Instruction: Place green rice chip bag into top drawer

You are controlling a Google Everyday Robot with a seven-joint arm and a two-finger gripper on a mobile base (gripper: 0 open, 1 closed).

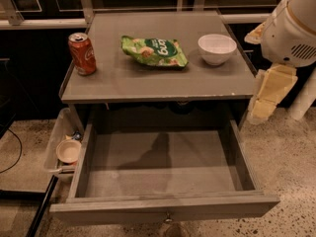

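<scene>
Crinkly light-green rice chip bag (154, 52) w/ dark green oval logo lies flat at approx. the ctr of the grey cabinet top (148, 85). The robot's cream-coloured gripper (266, 95) hangs just off the cabinet's right edge, pointing down, below the white rounded arm housing (291, 28). The bag sits at roughly 10 o'clock from the gripper, well apart from it, w/ a white round bowl (217, 48) between the two. The gripper is wide open. A red-orange soda can (82, 53) stands upright at 9 o'clock of the bag, near the top's left edge; the white bowl is at the bag's 3 o'clock. The wide, shallow grey top drawer (163, 206) is pulled out at 6 o'clock of the cabinet top, flat grey bottom showing, w/ a small knob (168, 220) on its front. A small clear plastic bin (53, 147) at the drawer's 9 o'clock, just beside its left wall, holds a small pale dish (68, 151). Speckled floor (291, 172) lies at the drawer's 3 o'clock.
</scene>
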